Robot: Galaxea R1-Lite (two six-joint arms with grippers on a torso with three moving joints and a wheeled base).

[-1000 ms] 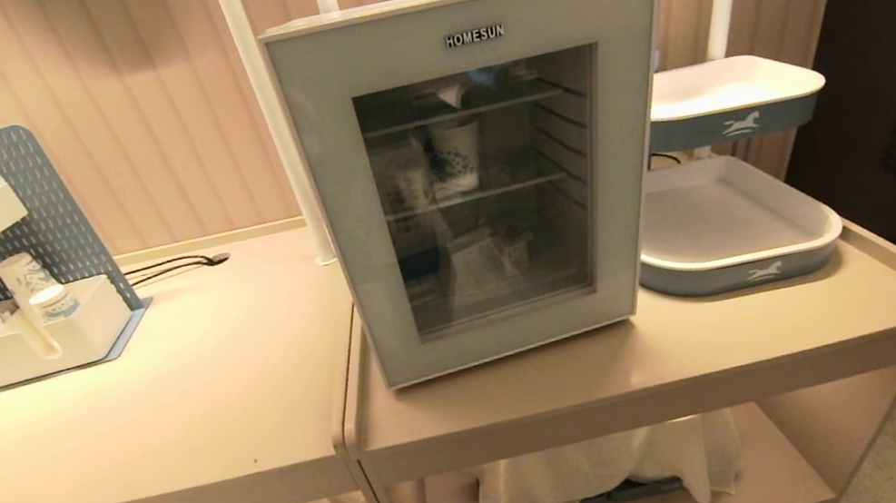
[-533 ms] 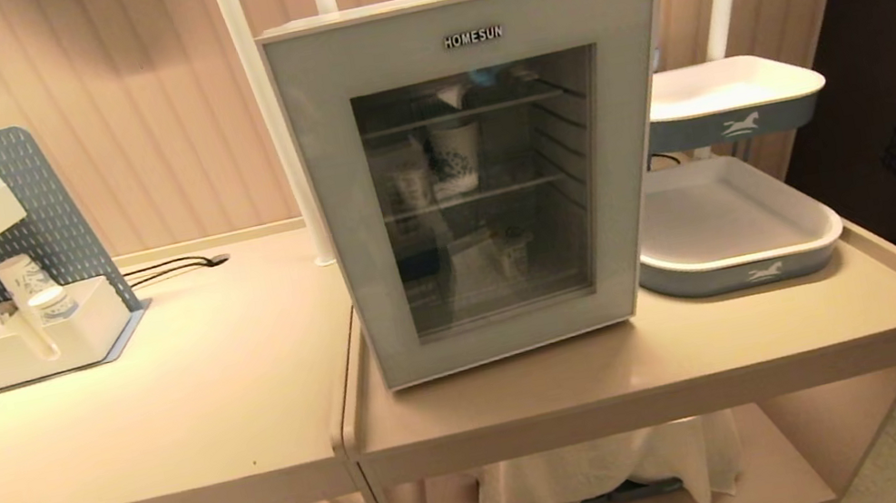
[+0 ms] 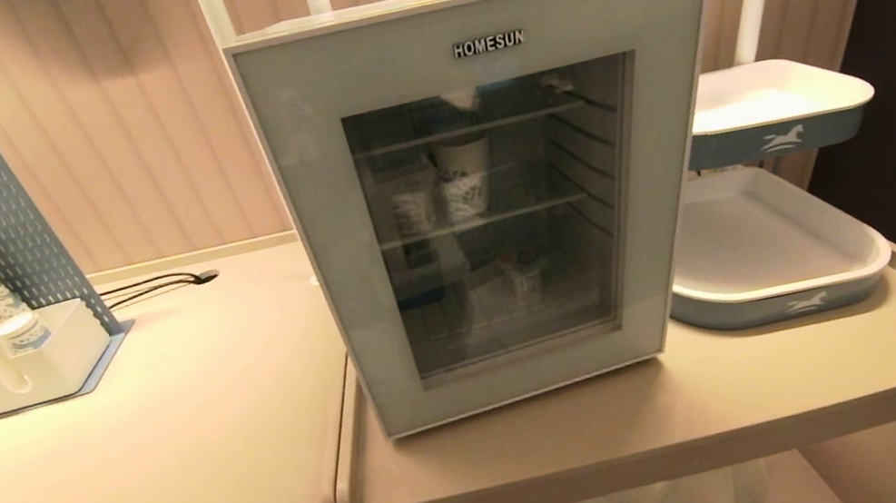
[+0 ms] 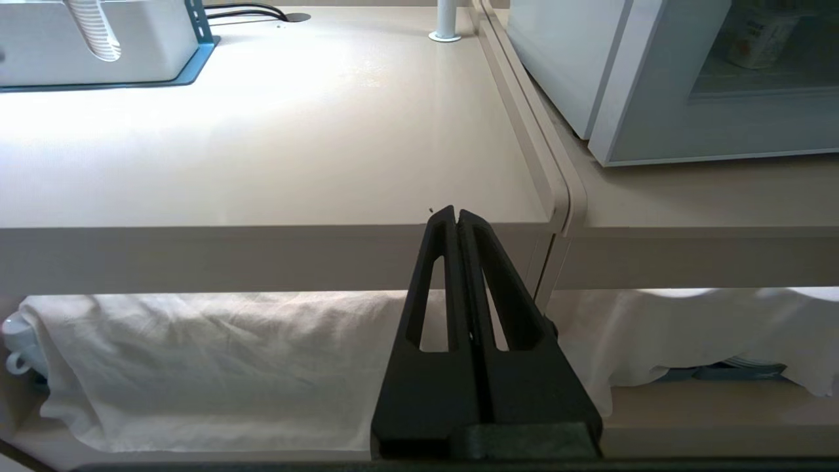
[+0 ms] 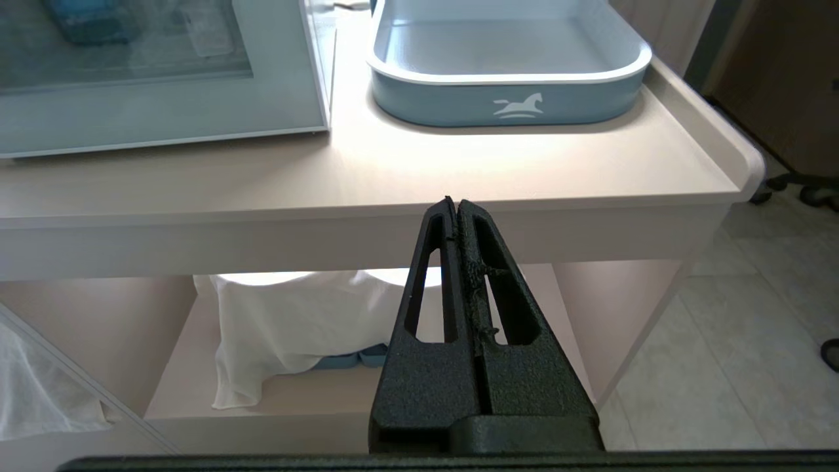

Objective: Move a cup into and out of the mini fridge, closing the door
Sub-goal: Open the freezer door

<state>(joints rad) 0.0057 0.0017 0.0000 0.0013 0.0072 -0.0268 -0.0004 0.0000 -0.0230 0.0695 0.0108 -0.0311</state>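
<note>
Mini fridge (image 3: 492, 188) stands upright on the tabletop (image 3: 670, 415), door (image 3: 336, 243) shut, facing six o'clock. Left pincer (image 4: 457, 213) and right pincer (image 5: 456, 203) are closed, empty.

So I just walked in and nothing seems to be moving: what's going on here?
Nothing is being handled right now. The mini fridge stands on the counter with its door shut, and cups show on a shelf behind the glass. Both arms are low in front of the counter edge: the left gripper and the right gripper each have their jaws shut and empty.
</note>
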